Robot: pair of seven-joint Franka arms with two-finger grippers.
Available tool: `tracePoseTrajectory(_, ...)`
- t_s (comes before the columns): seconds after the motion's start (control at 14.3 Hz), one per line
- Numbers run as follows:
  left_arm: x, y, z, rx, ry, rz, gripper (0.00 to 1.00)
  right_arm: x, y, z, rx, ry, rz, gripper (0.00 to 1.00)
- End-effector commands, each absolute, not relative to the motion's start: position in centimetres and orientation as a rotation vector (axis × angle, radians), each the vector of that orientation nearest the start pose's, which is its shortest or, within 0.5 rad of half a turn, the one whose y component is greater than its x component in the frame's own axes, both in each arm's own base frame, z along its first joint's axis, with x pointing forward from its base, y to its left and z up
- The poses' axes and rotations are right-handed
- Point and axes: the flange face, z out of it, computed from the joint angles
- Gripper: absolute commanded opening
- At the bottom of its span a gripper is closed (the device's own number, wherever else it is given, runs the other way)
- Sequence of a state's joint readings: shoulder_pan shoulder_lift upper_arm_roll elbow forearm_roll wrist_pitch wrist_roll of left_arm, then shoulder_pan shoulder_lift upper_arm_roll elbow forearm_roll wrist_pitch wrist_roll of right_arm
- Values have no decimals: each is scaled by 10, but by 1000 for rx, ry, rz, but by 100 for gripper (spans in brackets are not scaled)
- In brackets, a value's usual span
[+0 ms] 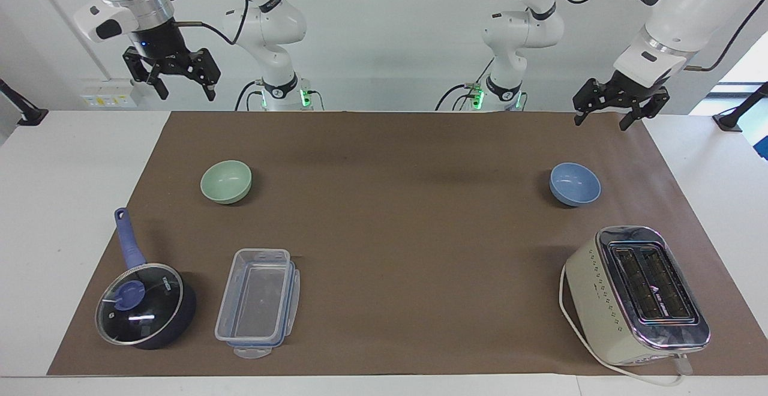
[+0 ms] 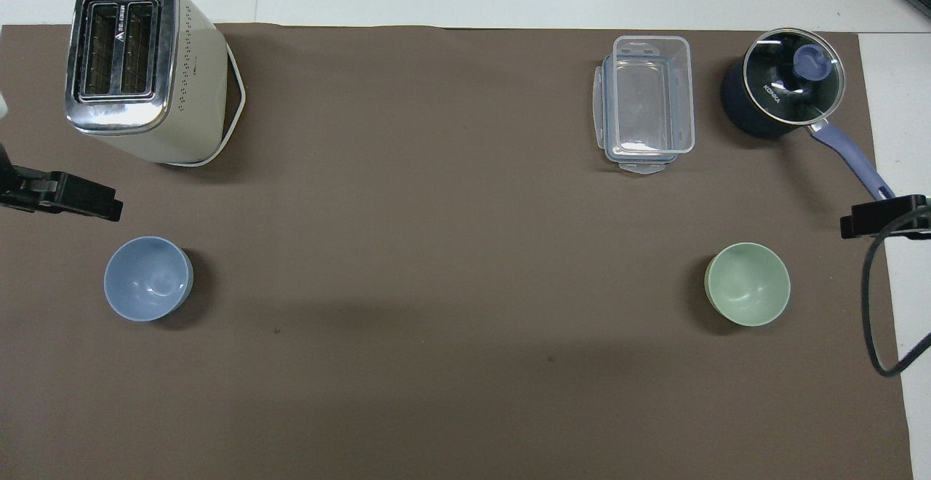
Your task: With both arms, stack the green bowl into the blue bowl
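Observation:
The green bowl (image 1: 226, 181) stands upright and empty on the brown mat toward the right arm's end; it also shows in the overhead view (image 2: 748, 283). The blue bowl (image 1: 575, 183) stands upright and empty toward the left arm's end, also in the overhead view (image 2: 148, 278). The two bowls are far apart. My right gripper (image 1: 187, 93) is open and empty, raised high over the mat, on the green bowl's side (image 2: 884, 218). My left gripper (image 1: 602, 123) is open and empty, raised on the blue bowl's side (image 2: 65, 200).
A cream toaster (image 1: 639, 294) with its cord stands farther from the robots than the blue bowl. A clear plastic container (image 1: 258, 303) and a dark blue saucepan with a glass lid (image 1: 144, 306) lie farther from the robots than the green bowl. The brown mat (image 1: 396, 216) covers the table.

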State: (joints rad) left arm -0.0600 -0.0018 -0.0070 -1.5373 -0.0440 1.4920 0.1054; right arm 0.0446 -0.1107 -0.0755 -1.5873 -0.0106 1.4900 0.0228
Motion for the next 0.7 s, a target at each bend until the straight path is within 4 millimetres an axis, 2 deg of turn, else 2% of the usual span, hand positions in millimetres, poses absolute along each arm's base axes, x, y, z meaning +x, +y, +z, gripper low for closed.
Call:
tracePoseTrajectory(0.0, 536, -39, 636, -3154, 269, 70, 100, 506, -22, 672, -3136, 55, -29, 100)
tracePoseTrajectory(0.63, 537, -37, 637, -3156, 247, 65, 100, 506, -22, 672, -3136, 55, -29, 100)
